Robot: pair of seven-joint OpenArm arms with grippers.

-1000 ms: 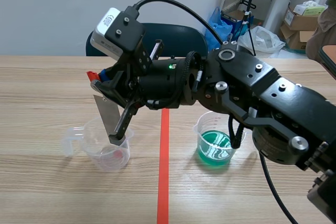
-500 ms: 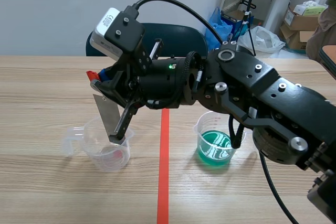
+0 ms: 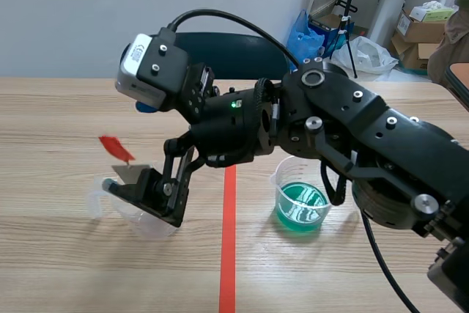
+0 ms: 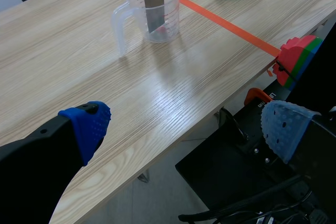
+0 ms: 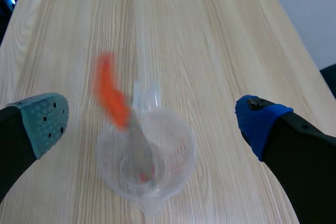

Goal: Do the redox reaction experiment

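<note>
Shows two clear cups on the table (image 3: 58,115): a green-liquid cup (image 3: 300,207) and, across the tape line (image 3: 228,254), a plain cup (image 3: 139,223) with one red-tipped strip (image 3: 117,150) leaning inside. Shows two grippers, both spread and empty, the right gripper (image 5: 151,121) flanking the plain cup. Reveals the left gripper (image 4: 186,129) only in its wrist view, over the table's edge, apart from both cups.

The measuring cup (image 5: 176,167) was clear, glossy plastic. The strip (image 4: 155,9) in it looked like dull grey metal. The table (image 4: 105,77) was pale wood grain, smooth and faintly shiny.
</note>
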